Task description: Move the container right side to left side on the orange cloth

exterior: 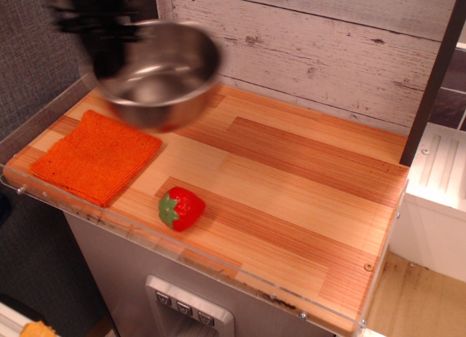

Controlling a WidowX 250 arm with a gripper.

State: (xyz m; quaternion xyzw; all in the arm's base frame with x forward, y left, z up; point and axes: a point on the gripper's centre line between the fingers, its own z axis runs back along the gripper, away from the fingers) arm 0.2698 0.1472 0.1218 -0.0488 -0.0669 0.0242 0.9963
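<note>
The bowl [159,71] is held in the air at the far left, above the far edge of the cloth [95,156] and the desk [291,184] beside it. It is round, so no long axis can be given; its mouth faces up and is tipped slightly toward the near right, showing the inside. It is of shiny steel with a rolled rim, and its outline is smeared by blur.

The claw [109,42] is seen only as a dark blurred mass at the bowl's left rim. The bowl hangs clear of the desk from it, so a grip on the rim is taken to be closed, though the fingers cannot be made out.

The cloth lies flat at the near left of the desk, square, bright orange, coarsely textured, with one corner pointing toward the near left edge. A red strawberry [181,208] with a green cap lies near the front edge, to the right of the cloth and apart from it. The desk top is of striped wood planks, edged with clear plastic. Whitewashed boards form the far wall.
</note>
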